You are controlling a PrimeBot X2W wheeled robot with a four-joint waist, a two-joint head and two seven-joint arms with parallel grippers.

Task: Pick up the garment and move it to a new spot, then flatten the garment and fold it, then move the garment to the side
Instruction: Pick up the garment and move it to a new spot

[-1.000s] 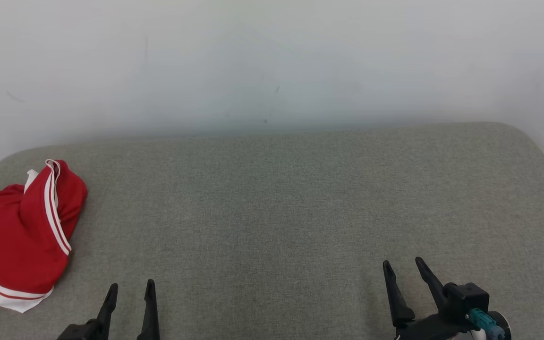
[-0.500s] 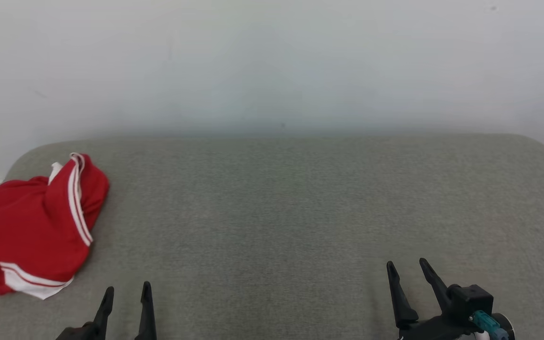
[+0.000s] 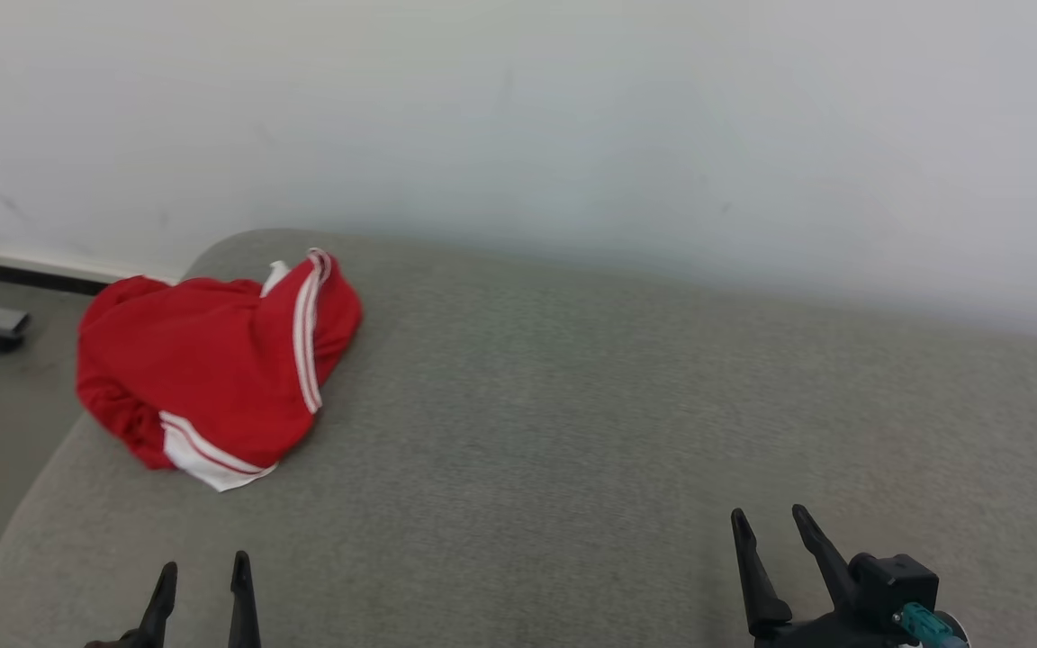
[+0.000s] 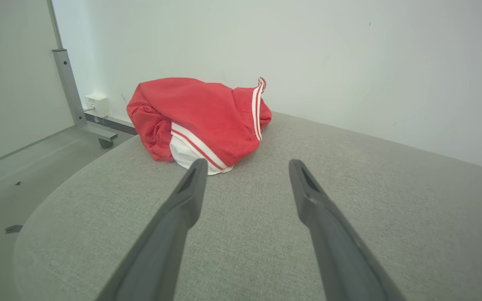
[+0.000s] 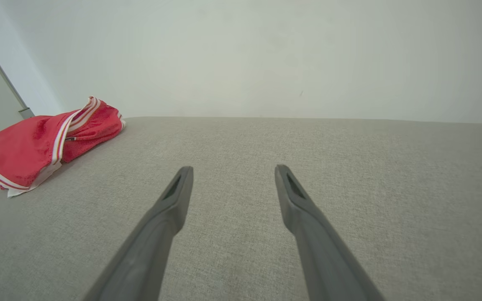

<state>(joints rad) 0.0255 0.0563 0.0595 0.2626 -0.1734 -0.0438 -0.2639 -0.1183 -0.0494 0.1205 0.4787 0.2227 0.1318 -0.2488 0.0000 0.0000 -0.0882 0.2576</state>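
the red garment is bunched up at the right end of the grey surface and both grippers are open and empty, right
No, the garment lies at the left end of the grey surface, as the head view shows. It is bunched up, and the left gripper and right gripper are open and empty.

Looks like a bare test room.
You face a blank white wall (image 3: 572, 117) past a grey cloth-covered table (image 3: 572, 405); left of your left hand (image 4: 247, 163), a wheeled metal frame (image 4: 67, 88) stands on smooth floor (image 4: 23, 167).

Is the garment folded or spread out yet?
Neither: the red garment lies crumpled in a rounded heap on the grey surface.
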